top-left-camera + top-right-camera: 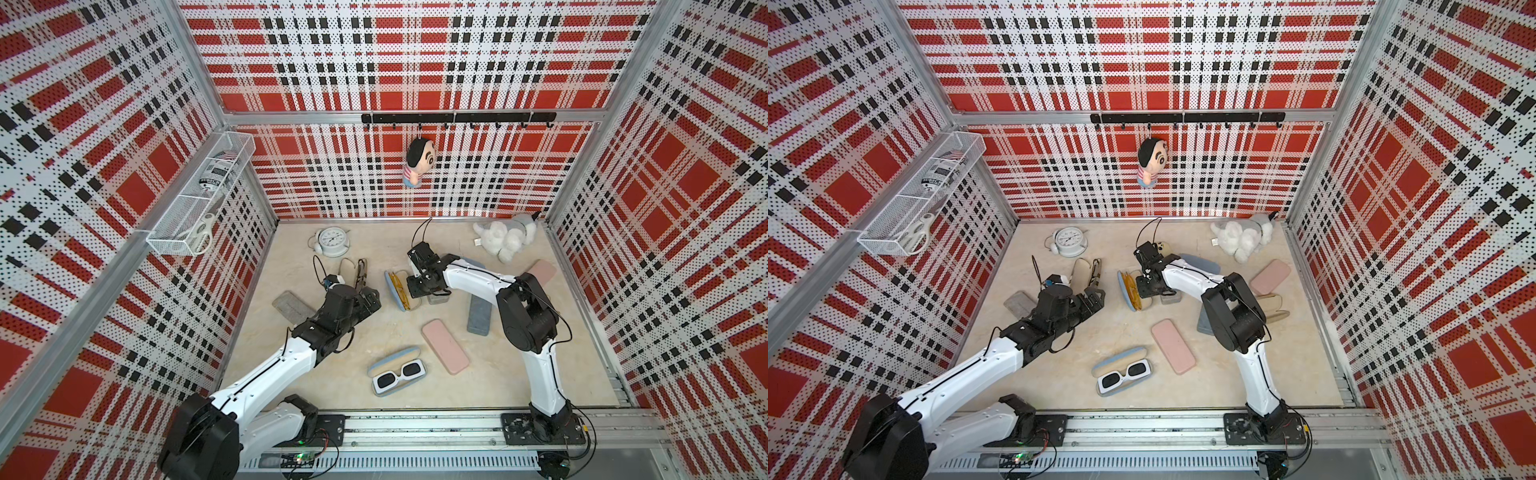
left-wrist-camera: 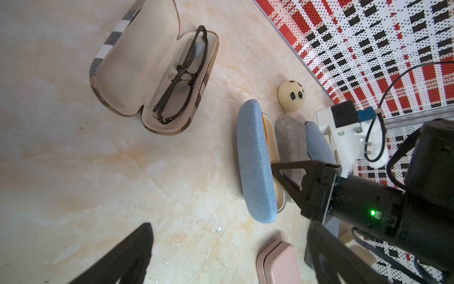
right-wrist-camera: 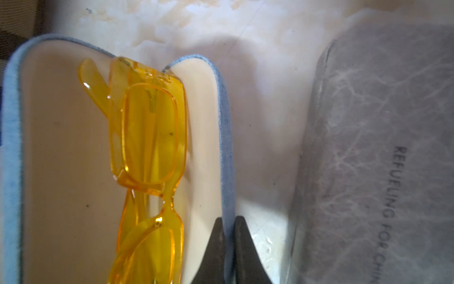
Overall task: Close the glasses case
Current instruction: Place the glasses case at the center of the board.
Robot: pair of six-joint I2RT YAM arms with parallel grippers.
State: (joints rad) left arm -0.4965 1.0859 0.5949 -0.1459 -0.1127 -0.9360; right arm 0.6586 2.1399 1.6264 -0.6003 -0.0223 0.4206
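A pale marble-patterned table carries several glasses cases, with two white and black robot arms reaching in over it. The right arm bends down to an open blue fabric case, the one that looks set for closing. The case lies directly under the right gripper and runs away from its fingertips. Its cream-lined tray sits against the gripper and its lid stands raised on the far side. A folded pair of yellow glasses rests in the tray, just inward of the gripper, and appears to sit low enough to clear the lid. The right gripper is closed to a narrow pinch on the tray's blue rim, with one finger inside the tray and one outside. This grip seems meant to pin the tray down so the case cannot slide or tip as the lid swings. A closed grey case with printed lettering lies just beside the gripper's outer finger, apart from the blue case. The left gripper hovers with its jaws spread wide, holding nothing. The blue lid is ahead of it and an open plaid case with black glasses lies beyond. It is probably placed there to push the lid shut.
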